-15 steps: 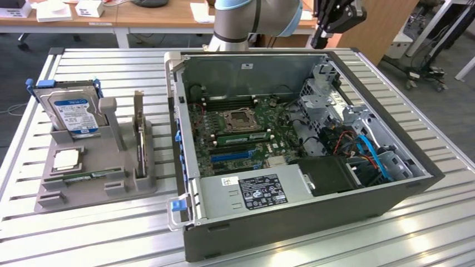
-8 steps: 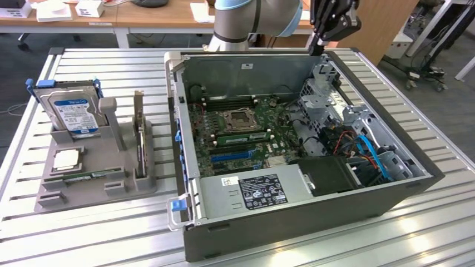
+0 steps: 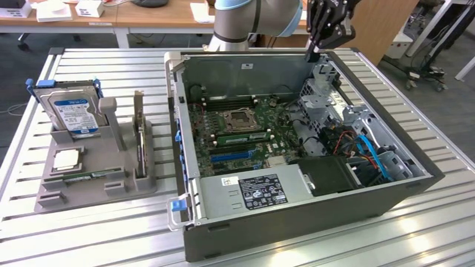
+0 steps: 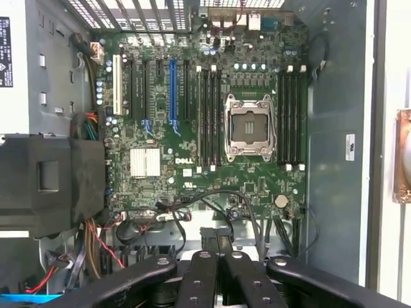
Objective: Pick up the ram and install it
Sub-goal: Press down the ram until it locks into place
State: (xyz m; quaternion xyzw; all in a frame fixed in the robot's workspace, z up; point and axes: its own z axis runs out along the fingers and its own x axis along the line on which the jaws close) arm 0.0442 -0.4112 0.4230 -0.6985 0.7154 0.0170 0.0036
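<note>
place: looking like a robotics lab
bench: slotted aluminium table (image 3: 89, 233) carrying everything
arm: robot arm (image 3: 248, 19) standing at its far edge
workpiece: opened PC case (image 3: 297, 228) lying on its side, motherboard (image 4: 192, 186) showing
fixture: grey parts holder (image 3: 97, 186) sitting at the exterior view's left, holding a hard drive (image 3: 74, 114)
background: wooden desks (image 3: 148, 14) running along the far side, equipment stands (image 3: 434, 67) at the exterior view's right

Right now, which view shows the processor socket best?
The wrist view: it looks straight down on the processor socket, so its metal frame and all four edges are plain. The exterior view shows the same socket at a slant, with less detail.
</note>
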